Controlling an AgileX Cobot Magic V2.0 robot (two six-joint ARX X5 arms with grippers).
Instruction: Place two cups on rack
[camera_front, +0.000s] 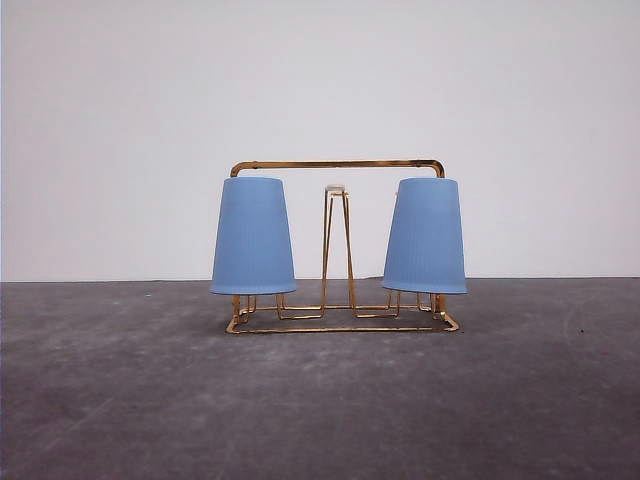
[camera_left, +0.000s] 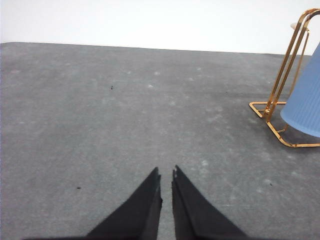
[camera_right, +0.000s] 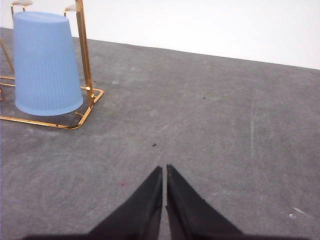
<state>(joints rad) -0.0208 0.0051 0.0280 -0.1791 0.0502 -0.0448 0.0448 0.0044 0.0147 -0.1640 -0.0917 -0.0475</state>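
Dark grey, mottled tabletop (camera_front: 320, 400) with pale scuffs and a few tiny dark specks, running back to a plain white wall (camera_front: 320, 90) that meets it in a straight line. Centred on that surface in the front view, a gold metal wire rack (camera_front: 336, 164) with an arched rectangular frame, flat base and narrow upright prongs (the middle prong bare, white-tipped). Hung upside down on the left side, one light-blue tapered ribbed plastic cup (camera_front: 253, 236); on the right side, its twin, the second light-blue cup (camera_front: 425, 236), rims downward and clear of the table, both nearly as tall as the frame. Seen from the left wrist, the left gripper (camera_left: 166, 176), black pointed fingers pressed almost together with only a thin slit between, pinching nothing, over bare table and well apart from the rack's corner. Seen from the right wrist, the right gripper (camera_right: 164, 172) likewise drawn together to a hairline gap, holding nothing, apart from the rack.
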